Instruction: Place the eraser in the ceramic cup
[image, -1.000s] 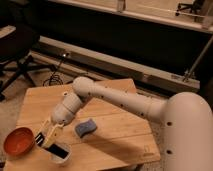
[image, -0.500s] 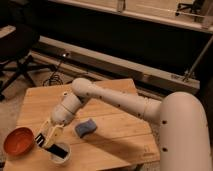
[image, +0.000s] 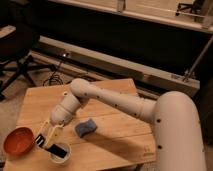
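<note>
From the camera view, the white arm reaches down over the pale wooden surface (image: 115, 135). Its end effector (image: 46, 138) hangs just above the small white ceramic cup (image: 60, 153), fingers slightly open and holding nothing. The flat dark eraser (image: 59, 150) lies inside the cup. An orange-red round bowl (image: 19, 141) sits just left; a blue wavy sponge (image: 86, 127) lies nearby.

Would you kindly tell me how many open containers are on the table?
2. The orange bowl sits at the table's near left corner; the ceramic cup, holding the eraser, stands just right of it, under the gripper. None appear hidden.
</note>
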